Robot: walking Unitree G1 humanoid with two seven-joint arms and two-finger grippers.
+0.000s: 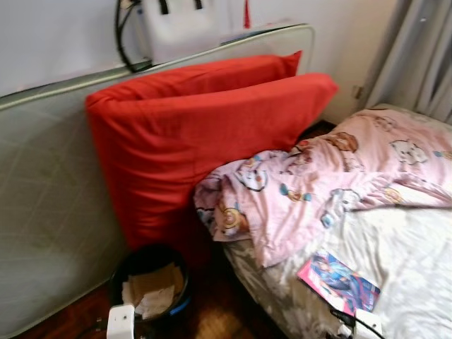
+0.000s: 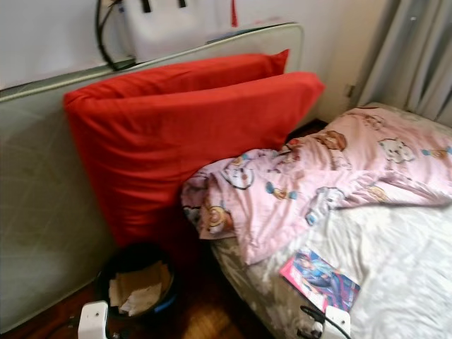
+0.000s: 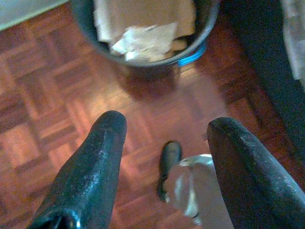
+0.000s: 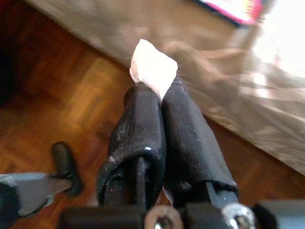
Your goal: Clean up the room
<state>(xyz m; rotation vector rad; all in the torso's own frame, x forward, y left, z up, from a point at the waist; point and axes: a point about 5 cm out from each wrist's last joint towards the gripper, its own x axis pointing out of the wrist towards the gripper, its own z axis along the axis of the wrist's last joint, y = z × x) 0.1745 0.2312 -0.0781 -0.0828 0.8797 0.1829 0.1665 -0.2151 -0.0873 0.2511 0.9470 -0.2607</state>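
White scrap [image 4: 153, 67], maybe tissue, clamped in right end effector [image 4: 162, 102] nr bed [image 4: 224, 86]; left end effector [image 3: 164, 143] apart.

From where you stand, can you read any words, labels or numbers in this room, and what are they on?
No text can be read.
Colourful booklet on the bed: its cover print is too blurred to read.
Pink cartoon blanket: pictures, no legible words.
Papers in the black bin: no writing can be made out.

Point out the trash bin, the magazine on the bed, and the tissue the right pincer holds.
trash bin [image 1: 134, 265]: left eye view, on its dark rim.
magazine [image 1: 339, 281]: left eye view, on the middle of its cover.
tissue [image 4: 153, 67]: right wrist view, on the white wad sticking out past the right pincer [image 4: 162, 93].
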